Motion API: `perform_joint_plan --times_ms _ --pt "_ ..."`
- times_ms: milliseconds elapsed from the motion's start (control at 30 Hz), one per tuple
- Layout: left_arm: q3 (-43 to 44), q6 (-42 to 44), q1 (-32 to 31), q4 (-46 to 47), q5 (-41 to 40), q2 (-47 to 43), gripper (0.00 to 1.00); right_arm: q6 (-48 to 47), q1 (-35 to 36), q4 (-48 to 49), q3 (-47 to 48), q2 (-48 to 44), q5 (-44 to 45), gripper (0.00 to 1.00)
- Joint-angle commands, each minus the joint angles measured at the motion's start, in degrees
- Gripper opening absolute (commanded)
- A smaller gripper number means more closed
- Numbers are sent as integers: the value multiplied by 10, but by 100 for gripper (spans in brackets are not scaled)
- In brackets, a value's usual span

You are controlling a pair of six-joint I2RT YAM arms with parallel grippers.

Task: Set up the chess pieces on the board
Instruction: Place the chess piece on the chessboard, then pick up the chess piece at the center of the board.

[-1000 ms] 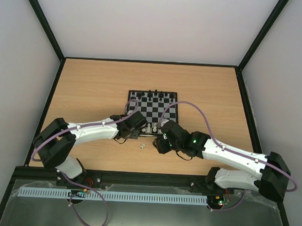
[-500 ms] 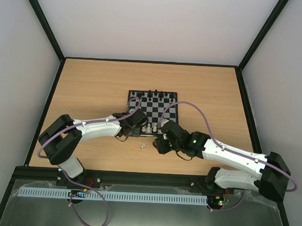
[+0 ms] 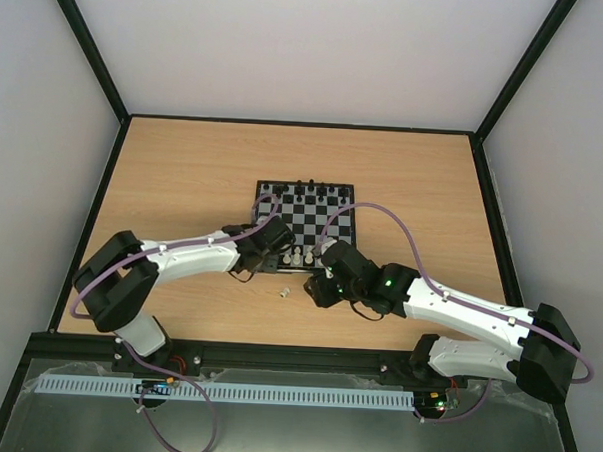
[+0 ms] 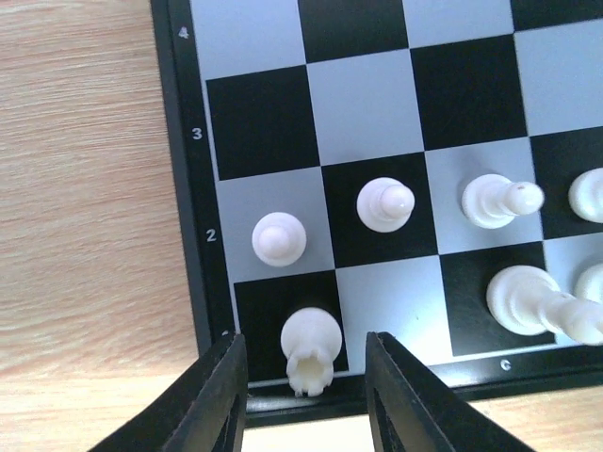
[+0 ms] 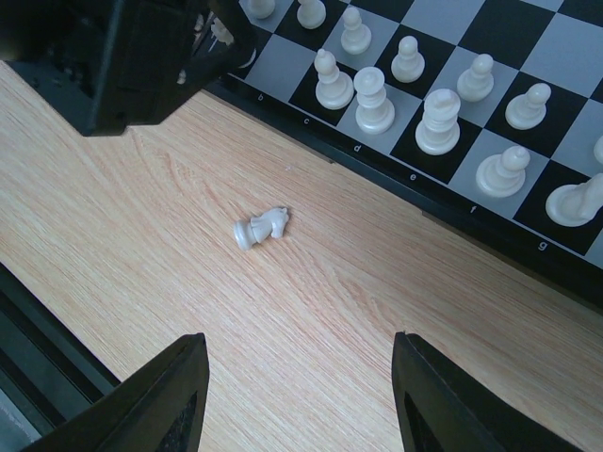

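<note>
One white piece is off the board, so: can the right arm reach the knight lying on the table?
Probably yes. The knight lies on the table just ahead of the right end effector, its jaws open, nothing between them and it.

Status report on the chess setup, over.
Left hand open, straddling pale whitish rook on corner square of black-and-grey checkered board. Right hand open, empty. One whitish knight lying on wooden table, off board. Nothing blocking it.

**Figure: Robot test cell in a laboratory.**
White panels (image 3: 309,46) in a black frame (image 3: 91,47) enclose a wooden counter (image 3: 184,171) bearing two bolted arms (image 3: 185,256).
</note>
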Motion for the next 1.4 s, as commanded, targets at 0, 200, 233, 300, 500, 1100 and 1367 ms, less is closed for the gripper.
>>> perform_joint_plan --times_ms 0,200,233,300,500,1100,1367 --pt "0 -13 -4 -41 -14 -57 40 -3 2 -1 -7 2 -2 54" --pt "-14 -49 -53 -77 -20 -132 46 -1 2 -3 -8 3 3 54" --pt "-20 -52 -67 -72 -14 -144 46 -1 3 -3 -8 1 3 54" --pt "-44 -51 -93 -39 12 -164 47 1 3 -3 -9 -8 6 54" --pt "-152 -54 -156 101 33 -220 46 10 2 -6 -12 -38 11 56" --pt "-244 -35 -211 246 -21 -166 58 14 2 -12 -11 -34 19 57" --pt "-228 -17 -210 262 -27 -119 55 11 2 -9 -11 -28 17 57"
